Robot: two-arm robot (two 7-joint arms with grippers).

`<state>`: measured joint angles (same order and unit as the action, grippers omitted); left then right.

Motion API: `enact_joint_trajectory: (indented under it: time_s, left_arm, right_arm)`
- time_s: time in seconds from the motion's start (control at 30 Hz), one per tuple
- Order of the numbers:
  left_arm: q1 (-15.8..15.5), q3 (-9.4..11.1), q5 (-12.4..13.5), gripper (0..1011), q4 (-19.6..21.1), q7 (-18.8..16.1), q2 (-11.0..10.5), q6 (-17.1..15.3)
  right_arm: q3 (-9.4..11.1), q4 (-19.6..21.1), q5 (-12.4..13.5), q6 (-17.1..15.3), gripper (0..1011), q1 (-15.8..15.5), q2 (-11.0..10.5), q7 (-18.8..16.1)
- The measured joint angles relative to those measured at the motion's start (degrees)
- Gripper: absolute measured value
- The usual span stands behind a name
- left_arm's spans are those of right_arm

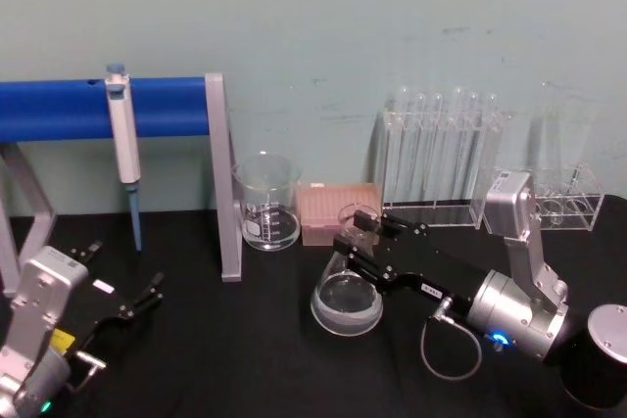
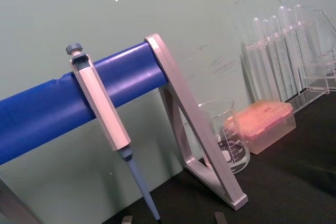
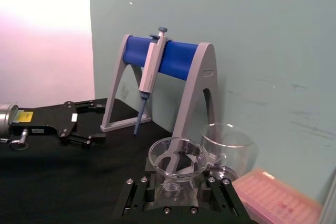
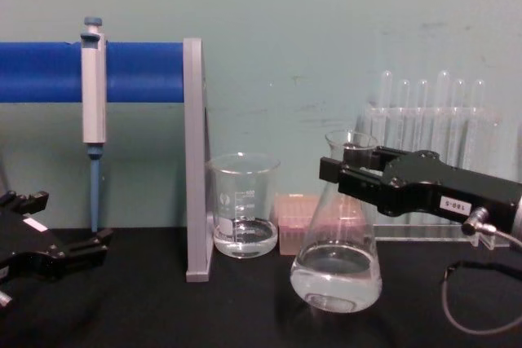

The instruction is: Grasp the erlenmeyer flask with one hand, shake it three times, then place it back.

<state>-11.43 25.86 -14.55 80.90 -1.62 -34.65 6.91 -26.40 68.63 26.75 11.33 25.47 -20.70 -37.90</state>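
— Where's the erlenmeyer flask (image 1: pixel 347 302)?
— Just to the right of the beaker (image 1: pixel 266 203) and a bit nearer the robot. Its wide base looks to be a little above the black table (image 1: pixel 245 359), with clear liquid pooled in the bottom. It isn't touching the beaker.
— Is anything holding it?
— The right pincer (image 1: pixel 358 235). It reaches in from well to the right of the beaker, and its black fingers are clamped on the flask's narrow neck, one on each side, just under the flared lip.
— And the other arm?
— The left pincer (image 1: pixel 127 276) sits low, well to the left of the beaker and nearer the robot, with its fingers spread wide.
— What else is round there?
— A pink box (image 1: pixel 338 210) just to the right of the beaker, behind the flask. Further right of the beaker, along the wall, there's a clear rack of test tubes (image 1: pixel 441 159). Just left of the beaker stands the grey leg of a stand (image 1: pixel 223 183) with a blue bar, and a pipette (image 1: pixel 121 134) hangs from that bar, further left again
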Motion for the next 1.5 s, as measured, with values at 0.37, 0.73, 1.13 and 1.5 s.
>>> enact_joint_trajectory:
  time_s: [0.37,0.73,1.13,1.5]
  left_arm:
    - [0.0,0.0,0.0,1001,0.0,0.0,0.0,0.0]
    - [0.0,0.0,0.0,1001,0.0,0.0,0.0,0.0]
    - [0.0,0.0,0.0,1001,0.0,0.0,0.0,0.0]
    - [0.0,0.0,0.0,1001,0.0,0.0,0.0,0.0]
  right_arm:
    - [0.3,2.5,-1.0,0.8,459,-1.7,-0.1,1.3]
    - [-1.1,5.1,-0.7,1.6,459,-3.0,-0.9,-2.0]
    - [-3.0,7.8,0.9,1.9,459,-4.3,-2.4,-5.0]
    - [-3.4,9.7,1.5,2.1,459,-5.4,-3.1,-4.0]
